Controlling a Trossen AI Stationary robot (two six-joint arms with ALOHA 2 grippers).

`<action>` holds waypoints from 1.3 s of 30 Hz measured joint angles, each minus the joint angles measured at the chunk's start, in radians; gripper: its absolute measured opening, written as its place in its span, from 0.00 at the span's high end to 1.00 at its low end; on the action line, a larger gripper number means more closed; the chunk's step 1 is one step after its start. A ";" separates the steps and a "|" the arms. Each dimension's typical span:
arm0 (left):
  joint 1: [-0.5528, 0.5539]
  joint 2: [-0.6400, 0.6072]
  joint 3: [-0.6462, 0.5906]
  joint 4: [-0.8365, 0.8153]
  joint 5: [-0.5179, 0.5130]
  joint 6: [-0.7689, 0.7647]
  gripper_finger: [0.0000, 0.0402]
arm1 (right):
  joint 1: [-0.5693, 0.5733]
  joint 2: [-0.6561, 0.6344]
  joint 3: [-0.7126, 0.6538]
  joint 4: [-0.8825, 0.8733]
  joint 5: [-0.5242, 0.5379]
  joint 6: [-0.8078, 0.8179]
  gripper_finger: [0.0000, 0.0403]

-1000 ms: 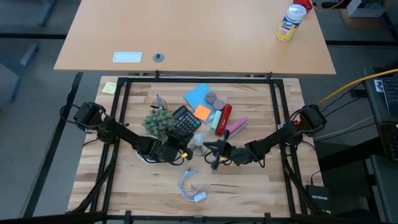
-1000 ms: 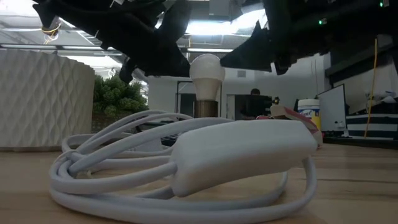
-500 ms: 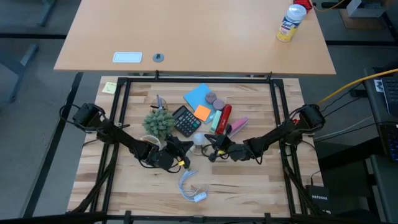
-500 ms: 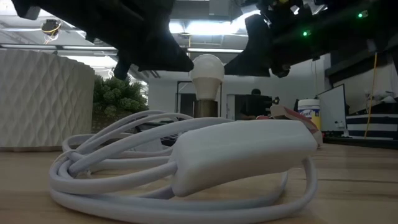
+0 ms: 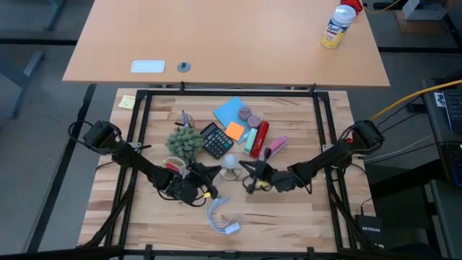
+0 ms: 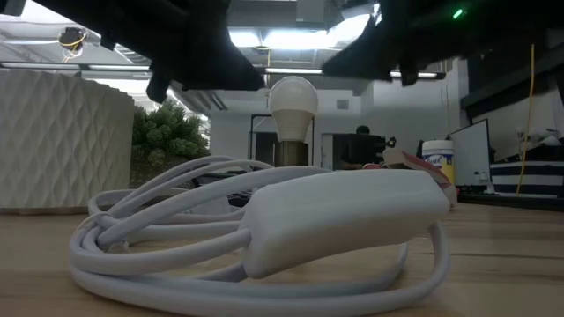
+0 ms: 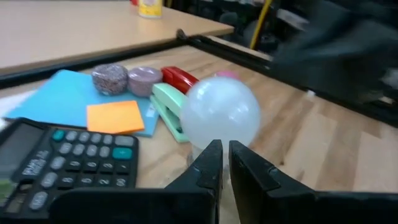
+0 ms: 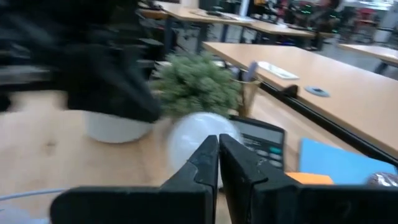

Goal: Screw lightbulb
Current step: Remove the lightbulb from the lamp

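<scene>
At the table's centre, just toward six o'clock from the black calculator, the lightbulb stands upright with its round white head up and its narrow end down in a dark holder. The low view shows it alone between the two arms, nothing gripping it. That upright pose looks deliberate: with the bulb seated on its base, a gripper could close round the head and turn it.

Left gripper hangs just at nine o'clock of the bulb, its fingers drawn nearly together, only a thin slit between them, and empty. Its wrist view looks straight at the bulb's head, so I judge it is lined up with the bulb rather than working on it.

Right gripper sits just at three o'clock of the bulb, fingers pressed shut and holding nothing; its wrist view shows the bulb beyond the tips, with the small green plant behind it. Both grippers flank the bulb from opposite sides, near but apart from it.

Coiled white cable lies toward six o'clock, well clear of the bulb. Since both pairs of fingers are closed, either would probably have to spread before it could take the bulb's head, so the screwing seems not yet finished or between turns.
</scene>
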 joint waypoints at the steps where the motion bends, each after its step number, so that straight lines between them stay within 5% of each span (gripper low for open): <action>1: 0.000 0.000 0.000 0.000 -0.017 0.000 0.95 | 0.014 -0.004 0.000 0.003 0.000 0.000 0.95; 12: 0.080 0.000 0.000 -0.002 -0.072 0.033 0.95 | 0.039 0.043 0.002 0.035 -0.050 0.058 0.95; 21: 0.143 0.000 -0.001 -0.008 0.111 0.057 0.95 | -0.021 0.087 0.002 0.034 -0.058 0.100 0.95; 39: 0.054 -0.001 0.000 -0.005 0.128 0.058 0.95 | -0.101 0.087 0.000 -0.004 -0.026 0.099 0.95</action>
